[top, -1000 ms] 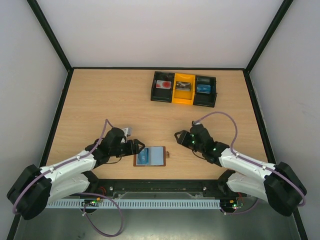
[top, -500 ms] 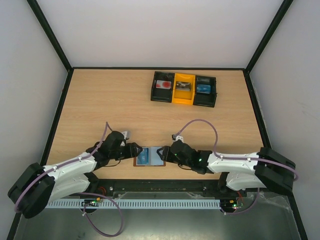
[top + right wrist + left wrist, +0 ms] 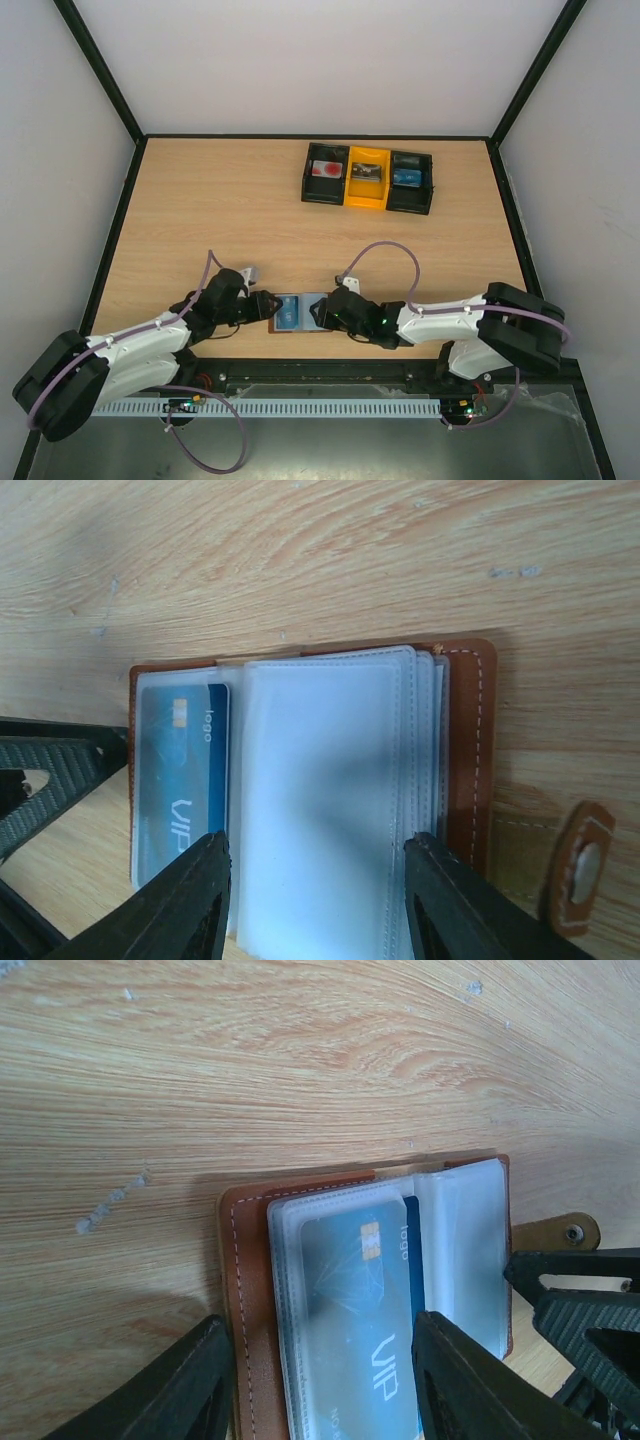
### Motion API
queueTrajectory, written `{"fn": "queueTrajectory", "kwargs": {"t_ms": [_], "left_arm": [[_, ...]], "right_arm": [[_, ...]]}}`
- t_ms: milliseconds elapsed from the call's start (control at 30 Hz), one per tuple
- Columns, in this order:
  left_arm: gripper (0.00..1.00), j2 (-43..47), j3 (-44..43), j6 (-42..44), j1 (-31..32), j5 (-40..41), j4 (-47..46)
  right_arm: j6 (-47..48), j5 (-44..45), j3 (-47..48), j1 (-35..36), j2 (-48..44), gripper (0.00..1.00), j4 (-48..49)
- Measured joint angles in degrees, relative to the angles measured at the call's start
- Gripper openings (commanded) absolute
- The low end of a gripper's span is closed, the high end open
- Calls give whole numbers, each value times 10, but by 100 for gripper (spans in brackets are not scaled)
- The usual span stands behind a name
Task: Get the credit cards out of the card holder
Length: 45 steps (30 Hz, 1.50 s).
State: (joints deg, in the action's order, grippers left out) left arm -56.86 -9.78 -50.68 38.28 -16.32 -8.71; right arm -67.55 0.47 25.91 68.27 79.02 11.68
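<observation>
The brown leather card holder [image 3: 318,326] lies open near the table's front edge. A blue credit card [image 3: 360,1320] marked VIP sits inside a clear sleeve on its left half. My left gripper [image 3: 325,1390] is open. One finger is beside the leather edge [image 3: 245,1290] and the other is over the holder's middle. My right gripper [image 3: 315,905] is open too and straddles the pale clear sleeves [image 3: 320,780] on the right half. The blue credit card [image 3: 180,770] lies just left of it. The snap tab [image 3: 580,865] sticks out at the right. The two grippers face each other over the holder.
A black-and-yellow three-compartment tray [image 3: 346,201] stands at the back right. It holds a red-and-white card [image 3: 325,170], a grey card [image 3: 366,172] and a blue card [image 3: 405,177]. The table's front edge runs just below the holder.
My right arm has swung left from mid-table until its gripper is over the holder's right half. My left gripper has edged closer and its jaws have narrowed.
</observation>
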Motion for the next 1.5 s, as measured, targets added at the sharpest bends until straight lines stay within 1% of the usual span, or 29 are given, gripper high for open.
{"fn": "queueTrajectory", "kwargs": {"t_ms": [300,533,700,800,900,967,1233,1333,1500], "left_arm": [[48,5,5,-3,0,0,-8],[47,5,5,-6,0,0,-10],[46,4,5,-8,0,-2,-13],[46,5,5,-10,0,-3,-13],[46,7,5,-12,0,-4,-13],[46,9,5,-13,0,-4,-13],[45,21,5,-24,3,-10,-11],[45,38,4,-26,3,-10,-2],[48,71,-15,-25,3,2,39]], "right_arm": [[1,4,13,0,24,51,0],[2,-15,17,0,48,50,43],[2,-28,17,0,51,46,59],[0,-27,17,0,44,44,58],[0,-19,16,0,28,38,54],[0,-13,14,0,13,36,51],[-3,36,10,0,-40,35,-9],[-2,35,10,0,-46,35,-13],[3,29,15,0,-48,35,-12]]}}
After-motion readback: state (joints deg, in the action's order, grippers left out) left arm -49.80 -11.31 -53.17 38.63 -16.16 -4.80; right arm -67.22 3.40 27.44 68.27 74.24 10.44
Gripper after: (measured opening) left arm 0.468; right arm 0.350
